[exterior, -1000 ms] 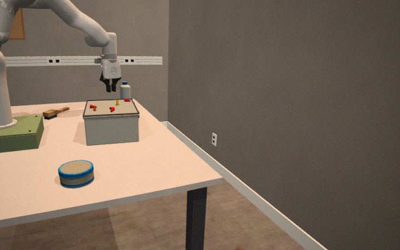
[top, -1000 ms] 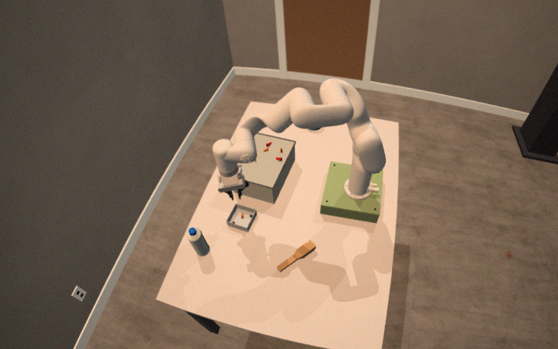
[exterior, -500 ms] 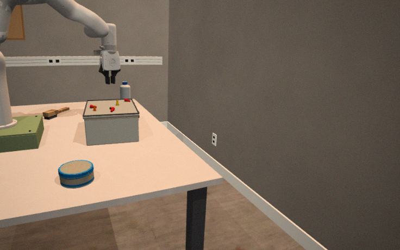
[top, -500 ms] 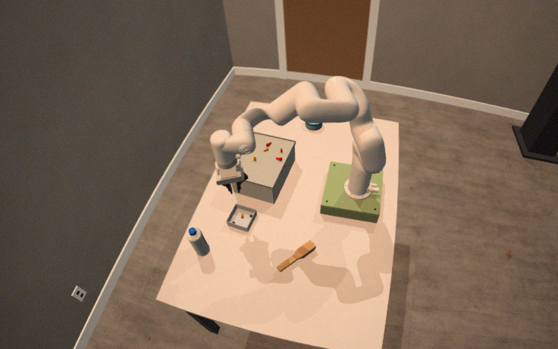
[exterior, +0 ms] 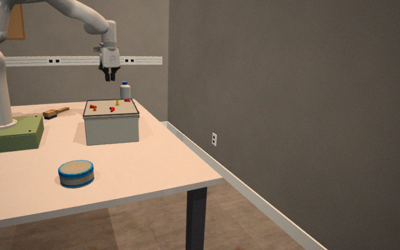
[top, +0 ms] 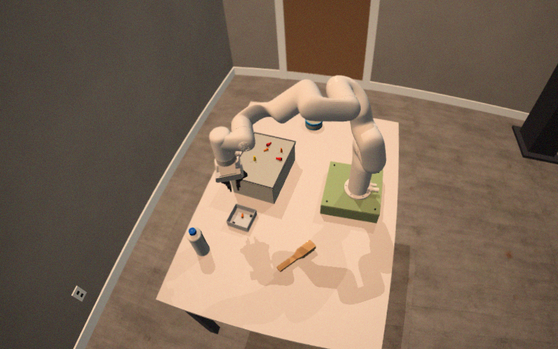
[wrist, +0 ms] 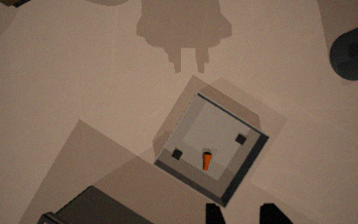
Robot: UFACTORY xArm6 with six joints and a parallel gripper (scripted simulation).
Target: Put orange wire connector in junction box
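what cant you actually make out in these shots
- Junction box: in the exterior view it is out of sight behind the tool case.
- Gripper: the wrist view's bottom edge cuts off all but the tips.
- Wire connectors on the lid: too small in the top view to tell orange from red.
- Round tin: mostly under the arm in the top view.

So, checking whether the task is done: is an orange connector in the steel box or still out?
In. One orange wire connector lies on the junction box floor; the claw above holds nothing.
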